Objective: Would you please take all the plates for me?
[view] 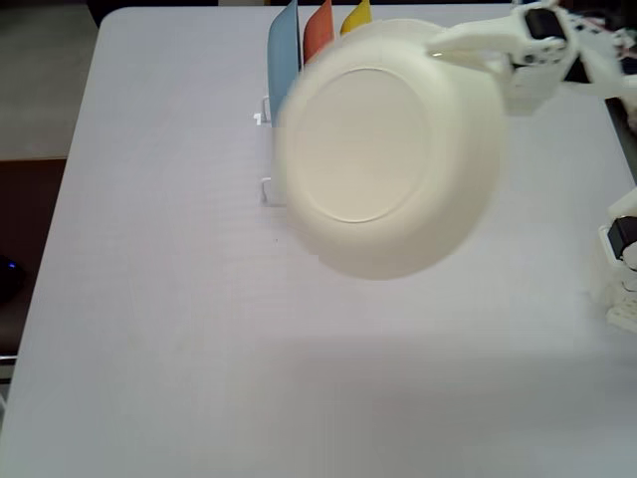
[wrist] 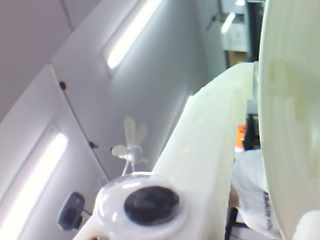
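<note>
Pale lavender-grey table (view: 149, 329) fills the fixed view, with its far edge along the top of the picture and darker floor seen past its left edge. Near the far edge, around the middle, a white wire rack (view: 265, 187) is partly seen, and three plates are stood on edge in it: a light blue plate (view: 283, 55), an orange-red plate (view: 318, 32) and a yellow plate (view: 356, 17), in that order from left to right. Only the upper parts of these three are shown, since the cream-white plate (view: 383, 149) is held up close to the camera in front of them, its underside turned toward the lens and its outline slightly blurred. It is gripped at its upper right rim by the gripper (view: 438, 48), whose fingers are closed on the rim; the white arm (view: 557, 50) is reached in from the far right corner of the table.

In the wrist view the same cream-white plate (wrist: 290, 125) is seen at the right edge, pressed beside a white gripper finger (wrist: 210, 140). Behind it a ceiling with long light strips (wrist: 131, 32) and a small ceiling fan (wrist: 131, 145) is shown.
</note>
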`<state>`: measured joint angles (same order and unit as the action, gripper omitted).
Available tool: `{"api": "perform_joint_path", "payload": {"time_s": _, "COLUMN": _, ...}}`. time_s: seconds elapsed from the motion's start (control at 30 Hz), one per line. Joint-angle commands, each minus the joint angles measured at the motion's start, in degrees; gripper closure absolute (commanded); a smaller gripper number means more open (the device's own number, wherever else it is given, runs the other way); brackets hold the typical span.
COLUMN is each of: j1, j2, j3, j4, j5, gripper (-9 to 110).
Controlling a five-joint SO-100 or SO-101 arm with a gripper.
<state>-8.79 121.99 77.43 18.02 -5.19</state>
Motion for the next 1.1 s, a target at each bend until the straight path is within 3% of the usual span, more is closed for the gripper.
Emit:
{"api": "perform_joint_path", "payload": {"time_s": 0.0, "j1": -0.3, "j2": -4.1, "j3": -1.4, "j4": -11.4, "j5": 0.0, "gripper": 102}}
{"api": "perform_joint_path", "payload": {"time_s": 0.3, "j1": 0.3, "j2": -14.2, "j3": -2.1, "j4": -23.7, "j5": 1.3, "gripper": 102}}
{"api": "perform_joint_path", "payload": {"time_s": 1.07, "j1": 3.2, "j2": -18.5, "j3": -3.3, "j4": -25.5, "j5": 0.9, "gripper": 102}}
